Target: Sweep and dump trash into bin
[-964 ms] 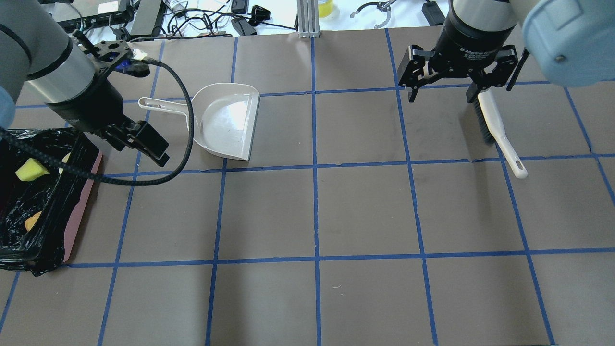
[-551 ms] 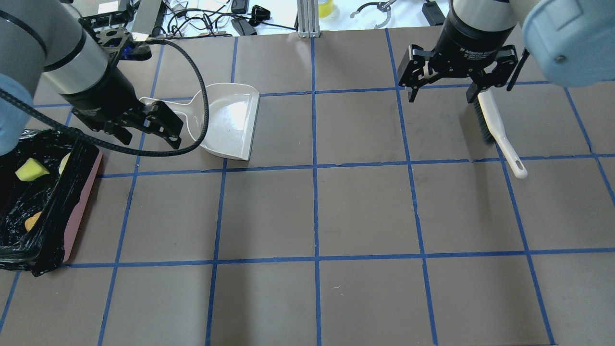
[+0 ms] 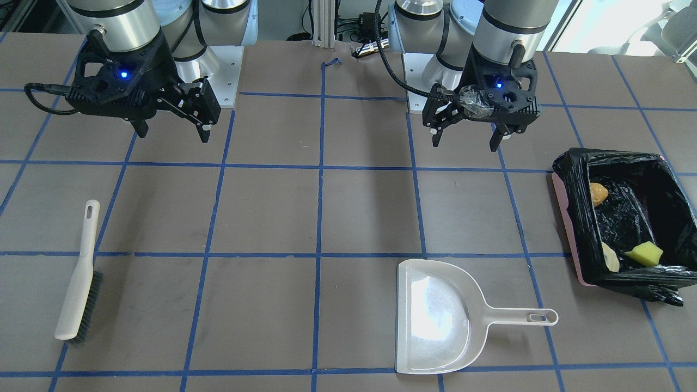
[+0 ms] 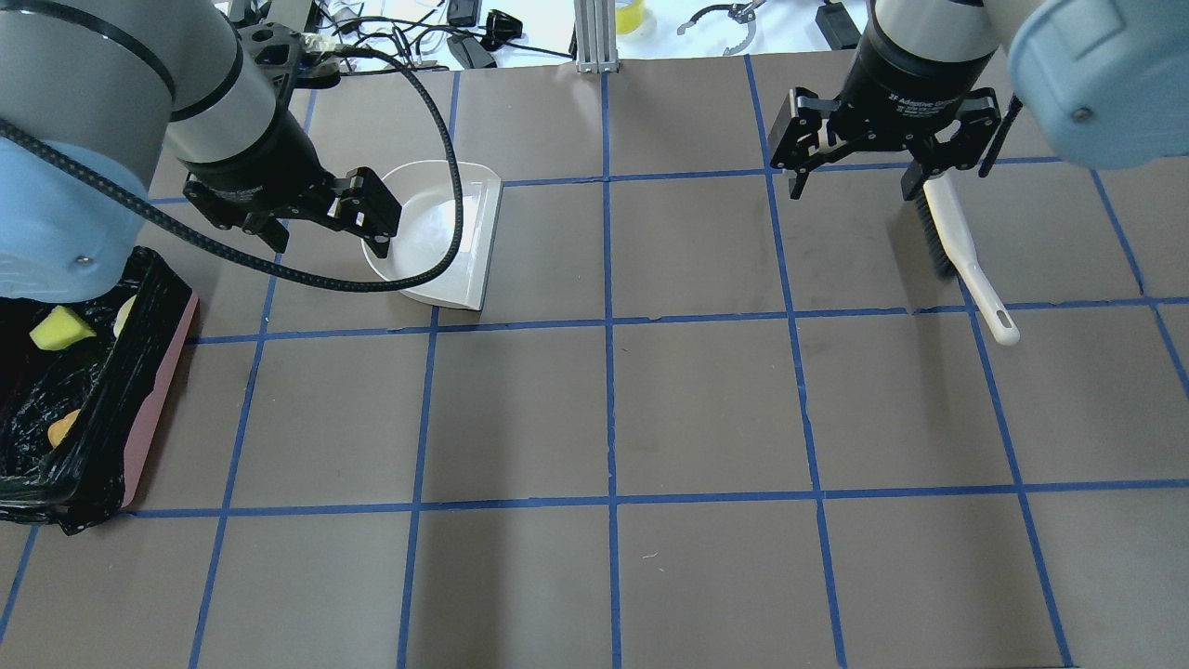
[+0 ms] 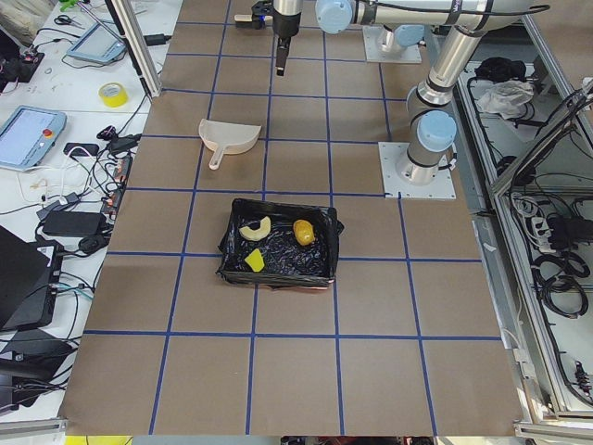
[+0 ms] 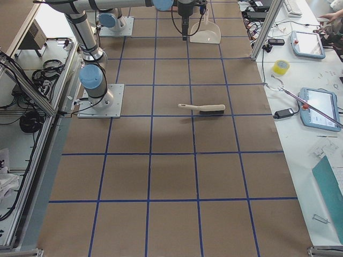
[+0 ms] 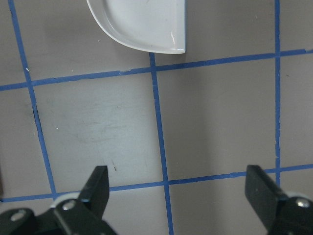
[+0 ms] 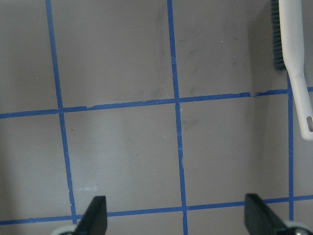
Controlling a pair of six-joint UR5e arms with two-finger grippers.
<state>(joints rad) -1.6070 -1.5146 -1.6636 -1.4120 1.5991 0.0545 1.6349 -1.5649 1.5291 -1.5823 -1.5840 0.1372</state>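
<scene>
The bin, a pinkish box lined with a black bag, stands at my left end of the table. Inside it lie the three pieces of trash: an amber lump, a yellow wedge and a cream crescent. My left gripper hangs open and empty above bare table short of the white dustpan, which rests flat on the table. The right gripper is open and empty too, high over bare table to the left of the white brush.
Blue tape divides the brown table into squares. A black cable loops from the left wrist across the dustpan. Cables, tablets and a tape roll sit on the white benches beyond the table's far edge.
My left arm has swung away from the bin, going back and to the right until its open gripper is over bare table short of the dustpan. The right arm, brush and dustpan have stayed put.
</scene>
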